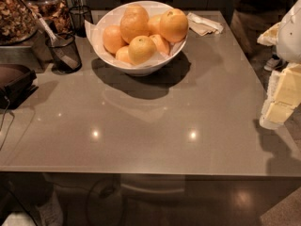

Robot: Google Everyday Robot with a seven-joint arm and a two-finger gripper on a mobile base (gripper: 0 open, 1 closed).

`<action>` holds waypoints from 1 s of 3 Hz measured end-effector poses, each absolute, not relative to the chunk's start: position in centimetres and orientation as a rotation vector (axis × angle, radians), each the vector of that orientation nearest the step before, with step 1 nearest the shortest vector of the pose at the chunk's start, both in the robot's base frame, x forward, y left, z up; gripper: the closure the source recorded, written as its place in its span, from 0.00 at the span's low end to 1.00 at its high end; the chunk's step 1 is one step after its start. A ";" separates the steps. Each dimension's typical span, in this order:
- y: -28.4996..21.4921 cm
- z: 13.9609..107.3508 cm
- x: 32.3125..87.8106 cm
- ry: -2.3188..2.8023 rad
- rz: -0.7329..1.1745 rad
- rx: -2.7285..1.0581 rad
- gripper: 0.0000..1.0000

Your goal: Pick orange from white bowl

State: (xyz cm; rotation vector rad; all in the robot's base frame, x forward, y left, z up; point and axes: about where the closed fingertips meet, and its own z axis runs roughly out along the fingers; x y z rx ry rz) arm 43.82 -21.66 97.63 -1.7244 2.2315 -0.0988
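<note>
The white bowl [109,20], wide, glossy and lined with white paper, stands at the back middle of the grey table. It holds a pile of several fruits. The orange [134,22] is the largest, tall and oval with deep orange skin, and lies on top at the back middle of the pile. A rounder orange [174,25] lies to its right and a smaller yellowish one [141,49] in front. My gripper [282,100] shows as white and cream parts at the right edge of the view, well to the right of the bowl and nearer the front.
Two black mesh cups [64,52] [80,19] stand left of the bowl, the nearer one holding a utensil. Snack jars [44,4] and a dark object [16,81] are at the left. Folded napkins [204,23] lie to the right of the bowl. A person [254,4] stands at the back right.
</note>
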 end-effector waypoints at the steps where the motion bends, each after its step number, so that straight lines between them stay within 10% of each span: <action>1: -21.7 97.6 43.8 2.232 -0.099 -1.724 0.00; 3: -20.4 99.1 46.7 2.310 -0.007 -1.555 0.00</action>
